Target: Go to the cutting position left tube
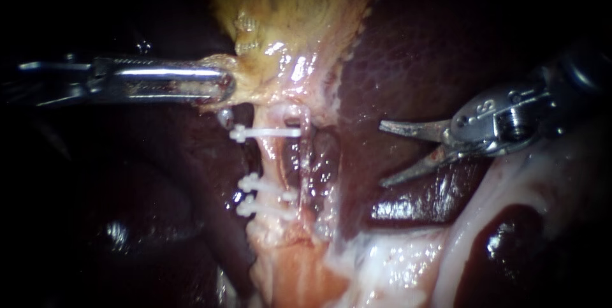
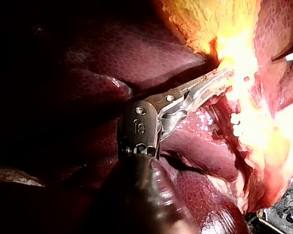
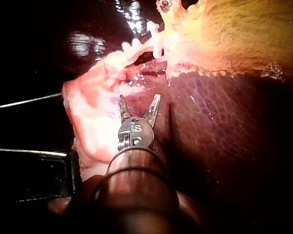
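Note:
My left instrument (image 1: 223,85) comes in level and its jaws are shut on the pale lower end of the yellow gallbladder (image 1: 293,8). Below that grip, the left tube (image 1: 273,161) runs downward with one white clip (image 1: 264,132) above and two clips (image 1: 261,187) beneath. A second thin tube (image 1: 307,161) lies just to its right. My right instrument (image 1: 384,155) hovers over the liver (image 1: 433,46) to the right of both tubes, its blades open and empty. In the right wrist view the open blades (image 3: 139,98) point toward the clips (image 3: 156,36), still short of them.
Whitish fatty tissue (image 1: 395,257) spreads along the lower right. Dark liver (image 1: 159,174) lies left of the tubes. In the left wrist view the shut jaws (image 2: 219,78) hold brightly lit tissue beside the clips (image 2: 237,124).

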You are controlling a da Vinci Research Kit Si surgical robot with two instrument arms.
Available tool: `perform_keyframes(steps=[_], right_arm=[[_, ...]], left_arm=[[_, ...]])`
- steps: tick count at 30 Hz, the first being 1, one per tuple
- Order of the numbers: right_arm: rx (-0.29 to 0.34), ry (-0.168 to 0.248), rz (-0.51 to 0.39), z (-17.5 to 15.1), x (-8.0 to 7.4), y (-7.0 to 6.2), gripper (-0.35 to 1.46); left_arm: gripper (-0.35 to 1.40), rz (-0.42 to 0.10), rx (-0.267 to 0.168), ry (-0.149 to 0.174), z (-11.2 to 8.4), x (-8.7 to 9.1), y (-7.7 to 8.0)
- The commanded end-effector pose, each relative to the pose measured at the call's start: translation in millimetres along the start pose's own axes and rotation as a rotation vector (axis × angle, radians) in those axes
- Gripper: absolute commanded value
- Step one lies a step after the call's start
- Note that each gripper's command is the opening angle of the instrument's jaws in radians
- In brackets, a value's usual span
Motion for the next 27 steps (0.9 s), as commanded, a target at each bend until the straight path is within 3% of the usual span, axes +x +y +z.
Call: perform_keyframes(steps=[1, 5, 9, 13, 17, 18, 27], right_arm=[[0.000, 0.000, 0.001, 0.0, 0.0, 0.0, 1.43], [0.002, 0.000, 0.001, -0.1, 0.1, 0.1, 1.43], [0.011, 0.002, 0.002, 0.0, 0.2, 0.2, 1.43], [0.026, 0.013, 0.006, 0.2, 0.7, 0.2, 1.43], [0.077, 0.082, 0.013, 0.9, 1.7, -0.2, 1.43], [0.115, 0.105, 0.012, 1.2, 2.1, -0.4, 1.43], [0.218, 0.181, 0.068, 4.7, 4.8, -1.6, 1.43]], left_arm=[[-0.35, -0.001, -0.005, -0.001, -0.4, 0.4, 0.1], [-0.35, -0.011, -0.015, -0.006, -2.2, 1.9, 0.8], [-0.35, -0.027, -0.011, 0.010, -4.4, 3.3, 1.8], [-0.35, -0.029, -0.008, 0.011, -5.1, 3.6, 2.1], [-0.35, -0.028, -0.007, 0.011, -5.0, 3.4, 2.1], [-0.35, -0.028, -0.007, 0.011, -5.0, 3.4, 2.1], [-0.35, -0.028, -0.007, 0.011, -5.0, 3.5, 2.1]])
